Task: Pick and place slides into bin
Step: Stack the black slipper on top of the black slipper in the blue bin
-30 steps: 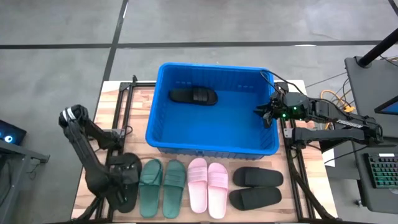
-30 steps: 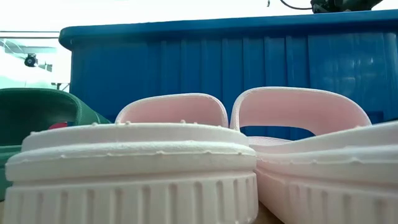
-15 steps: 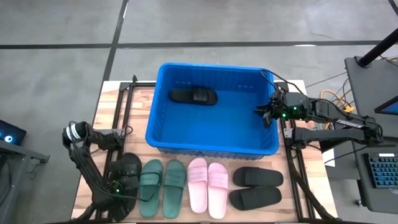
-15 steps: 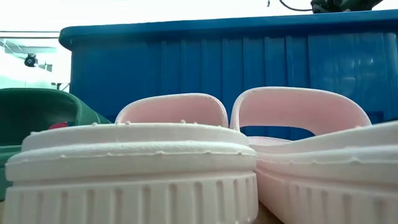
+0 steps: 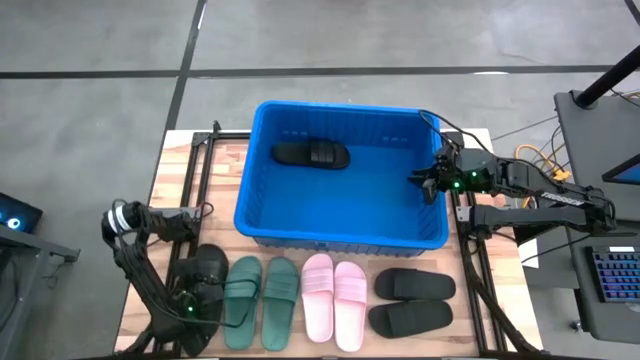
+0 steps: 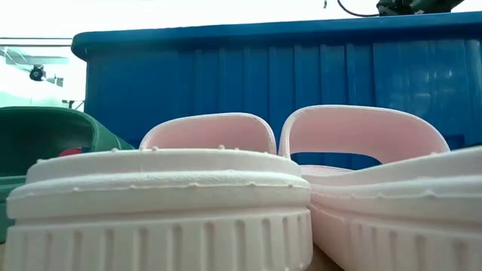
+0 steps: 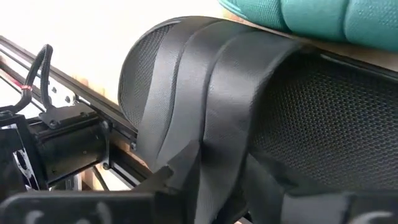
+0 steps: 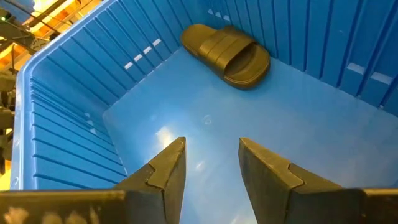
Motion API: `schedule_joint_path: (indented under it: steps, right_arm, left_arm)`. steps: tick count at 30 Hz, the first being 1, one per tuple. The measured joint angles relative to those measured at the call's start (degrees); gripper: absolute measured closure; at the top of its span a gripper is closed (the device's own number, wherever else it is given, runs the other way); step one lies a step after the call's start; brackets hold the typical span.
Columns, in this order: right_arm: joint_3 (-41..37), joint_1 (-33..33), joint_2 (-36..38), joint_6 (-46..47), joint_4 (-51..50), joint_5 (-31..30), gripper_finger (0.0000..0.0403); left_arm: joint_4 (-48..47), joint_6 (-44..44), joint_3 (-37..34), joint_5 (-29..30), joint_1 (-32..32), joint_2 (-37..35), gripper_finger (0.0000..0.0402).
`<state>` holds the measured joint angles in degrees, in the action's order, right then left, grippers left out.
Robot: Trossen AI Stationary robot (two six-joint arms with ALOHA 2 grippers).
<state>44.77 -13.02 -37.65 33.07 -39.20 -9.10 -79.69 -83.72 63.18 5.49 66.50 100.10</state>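
The left pincer (image 5: 192, 303) is down on the leftmost black slide (image 5: 203, 285) at the near-left corner of the worktop (image 5: 170, 165); its wrist view is filled by that sandal's wide strap (image 7: 205, 99), with the two dark fingers (image 7: 180, 180) set on either side of the strap and pressed against it, so I judge it to be nipping the strap, though the grip looks not yet fully settled and the slide lies flat on the wood. The strap is the sensible hold: it is the one raised, narrow part a small pincer can bite. Just beside it lies the dark green pair (image 5: 262, 300), then the pink pair (image 5: 334, 298), toes toward the bin, and well to the right two more black slides (image 5: 412, 300) laid crosswise; all are lined up along the near edge, likely so each can be taken in turn. The bin (image 5: 340, 238), a big blue crate, stands directly behind that row, a short lift away, and one black slide (image 5: 311, 154) already rests on its floor near the far wall. The right pincer (image 5: 432, 182) waits over the bin's right rim, fingers (image 8: 163, 169) spread apart and empty, looking down onto the blue floor and that lone sandal (image 8: 226, 55).
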Motion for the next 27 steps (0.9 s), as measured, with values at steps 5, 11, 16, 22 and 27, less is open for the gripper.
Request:
schedule_joint_path:
  steps: [5, 11, 16, 22, 27]
  right_arm:
    - [0.0, 0.0, 0.0, 0.38, 0.02, 0.0, 0.0264]
    - [0.0, 0.0, 0.0, 0.38, 0.02, 0.0, 0.0264]
    - [0.0, 0.0, -0.01, 0.38, 0.04, 0.0, 0.0264]
    - [0.0, 0.0, -0.02, 0.41, 0.09, 0.0, 0.0264]
    - [0.0, 0.0, -0.02, 0.41, 0.11, 0.0, 0.0264]
  left_arm:
    - [-0.96, -0.15, -0.11, 1.48, 0.07, -1.4, 0.0393]
    - [-1.02, 0.95, -0.07, 1.43, 0.08, -4.42, 0.0399]
    - [-1.38, 3.15, 0.77, 1.13, 0.09, -10.32, 0.04]
    - [-1.05, 3.15, 0.96, 1.53, 0.11, -19.78, 0.0401]
    - [-0.61, 3.15, 2.07, 2.34, 0.11, -27.23, 0.0401]
